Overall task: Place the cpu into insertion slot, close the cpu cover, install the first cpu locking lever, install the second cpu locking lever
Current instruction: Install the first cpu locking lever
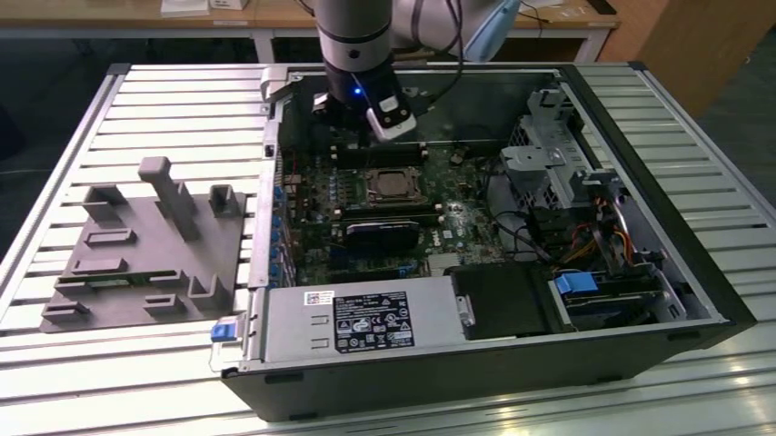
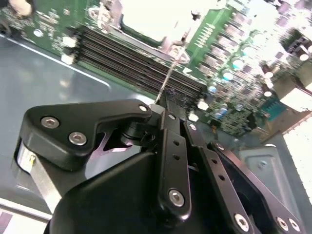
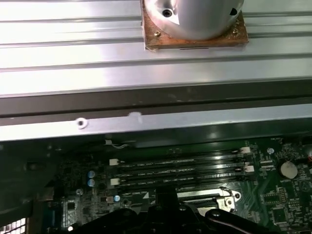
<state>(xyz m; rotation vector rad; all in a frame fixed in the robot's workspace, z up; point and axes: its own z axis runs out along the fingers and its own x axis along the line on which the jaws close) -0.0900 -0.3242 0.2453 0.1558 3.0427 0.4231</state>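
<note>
The insertion slot (image 1: 391,185) sits mid-board in the open computer case, ringed by the silver cpu cover (image 1: 369,179). A grey square that looks like the cpu (image 1: 393,187) lies inside it. In the second wrist view the slot shows as a bright square (image 2: 146,17). A thin wire locking lever (image 2: 171,68) runs from the slot to my gripper's tip. My gripper (image 2: 163,103) is shut, its black fingers (image 2: 171,146) together at the lever's free end. It hangs over the far side of the slot (image 1: 352,136) and shows dark in the first wrist view (image 3: 165,207).
Long black memory slots (image 2: 136,58) lie between the gripper and the socket. A black fan block (image 1: 382,232) is in front of the socket. The power supply (image 1: 352,318) and drive cage (image 1: 558,154) line the case. A grey fixture plate (image 1: 134,245) lies on the exterior view's left.
</note>
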